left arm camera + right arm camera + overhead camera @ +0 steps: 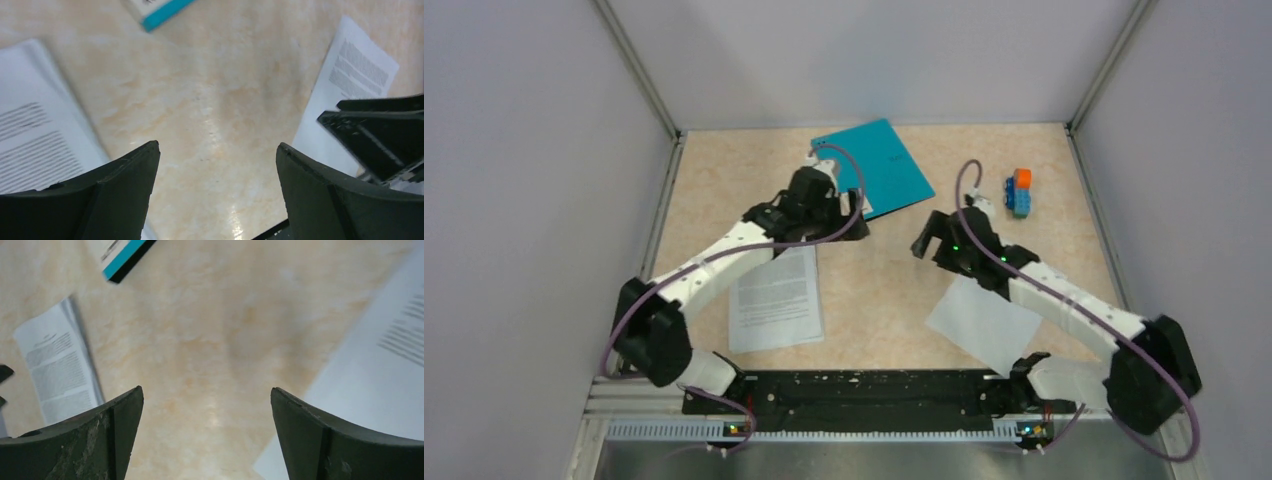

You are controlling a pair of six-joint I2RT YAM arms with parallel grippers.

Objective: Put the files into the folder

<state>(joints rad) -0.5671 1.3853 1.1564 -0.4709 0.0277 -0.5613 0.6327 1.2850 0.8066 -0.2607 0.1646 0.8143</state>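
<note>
Lying shut, the folder (884, 165): teal cover up at 12 o'clock on the tabletop (879, 280), turned slightly askew. No paper shows tucked into it from above, so the filing looks not yet begun.
Left sheet (774, 295): flat at 7 o'clock, print up, partly under the left arm and well apart from the folder.
Right sheet (984, 322): flat at 4 o'clock, with the right arm crossing above it, well apart from the other sheet.
Third sheet: not made out. It may lie under one of the two, but the views do not settle it.
Left hand (217, 146): fingers spread wide with nothing between them, over bare tabletop just to 6 o'clock of the folder's near corner. It is probably there because the cover must be lifted before any paper can go in.
Right hand (206, 390): fingers wide apart and empty, over bare tabletop at about 11 o'clock from the right sheet. That spot suits either fetching that sheet or steadying the folder.
Block stack (1020, 192): orange and blue, at 2 o'clock, beside the folder's right edge but clear of it, and no part of the job.
Next step, judged: open the cover, then bring the sheets across.
Handling, judged: thin paper lying flat gives the fingers little to pinch, so a sheet may crumple or slide. The light folder may also skid when its edge is pried.
</note>
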